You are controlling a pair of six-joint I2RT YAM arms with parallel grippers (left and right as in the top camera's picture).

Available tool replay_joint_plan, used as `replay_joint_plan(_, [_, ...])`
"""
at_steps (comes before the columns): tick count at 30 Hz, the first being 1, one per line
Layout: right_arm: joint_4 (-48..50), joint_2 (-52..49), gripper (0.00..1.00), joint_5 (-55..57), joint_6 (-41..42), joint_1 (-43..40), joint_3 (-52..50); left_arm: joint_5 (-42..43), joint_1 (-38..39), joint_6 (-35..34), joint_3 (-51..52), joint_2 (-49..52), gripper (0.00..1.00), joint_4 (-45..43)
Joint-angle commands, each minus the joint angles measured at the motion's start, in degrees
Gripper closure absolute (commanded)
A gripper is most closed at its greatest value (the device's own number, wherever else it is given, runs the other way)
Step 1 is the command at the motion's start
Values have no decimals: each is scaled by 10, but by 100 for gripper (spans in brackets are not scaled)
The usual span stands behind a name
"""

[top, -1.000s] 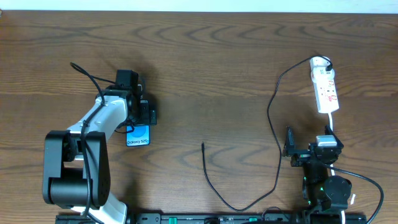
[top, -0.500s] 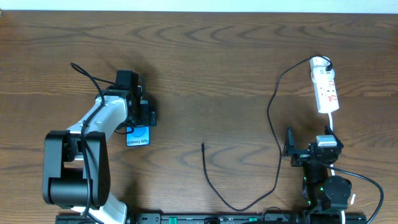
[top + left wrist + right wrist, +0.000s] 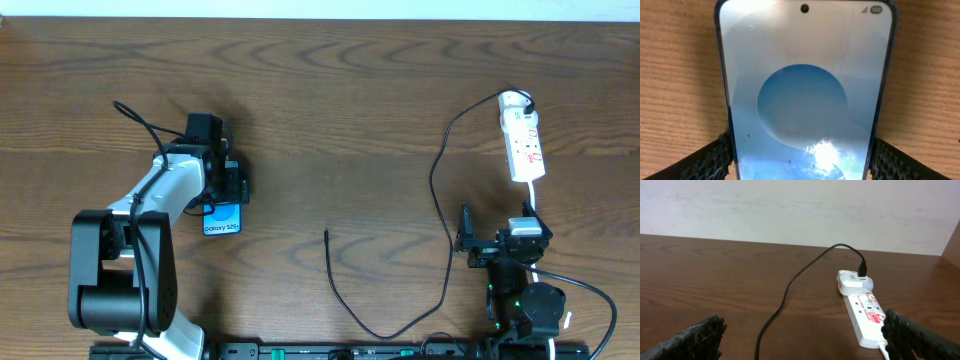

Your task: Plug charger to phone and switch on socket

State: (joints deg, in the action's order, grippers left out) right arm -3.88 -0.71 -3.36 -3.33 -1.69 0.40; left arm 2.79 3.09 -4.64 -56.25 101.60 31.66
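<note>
The phone (image 3: 222, 220) lies flat on the left of the table, its blue screen up; it fills the left wrist view (image 3: 802, 100). My left gripper (image 3: 228, 187) straddles the phone's middle, both finger pads (image 3: 801, 160) against its side edges. The charger (image 3: 446, 270), a thin black cable, runs from a white adapter on the socket (image 3: 524, 145) down in a loop; its free tip (image 3: 327, 236) lies mid-table, apart from the phone. My right gripper (image 3: 497, 235) is open and empty, just short of the socket (image 3: 867, 315), with the cable (image 3: 790, 285) to its left.
The socket's white cord (image 3: 532, 200) runs down beside my right gripper. A white adapter (image 3: 856, 280) sits at the strip's far end. A light wall stands behind the table's far edge. Bare wood lies between the phone and the cable tip.
</note>
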Motion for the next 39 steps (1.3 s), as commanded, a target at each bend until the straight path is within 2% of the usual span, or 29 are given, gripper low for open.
replay_joint_plan(1, [-2,3,1,2,7,2,-1,-3,-2,-2,8,7,19,6])
replay_joint_plan(13, [-2,3,1,2,7,2,-1,-3,-2,-2,8,7,37,6])
replay_joint_plan(18, [-2,3,1,2,7,2,-1,-2,-2,-2,8,7,52,6])
replay_joint_plan(20, [-2,3,1,2,7,2,-1,-2,-2,-2,8,7,65,6])
replay_joint_plan(24, [-2,3,1,2,7,2,-1,-3,-2,-2,8,7,76,6])
replay_joint_plan(25, [-2,3,1,2,7,2,-1,-3,-2,-2,8,7,92,6])
replay_joint_plan(39, [-2,3,1,2,7,2,-1,-3,-2,-1,-23,-11,93,17])
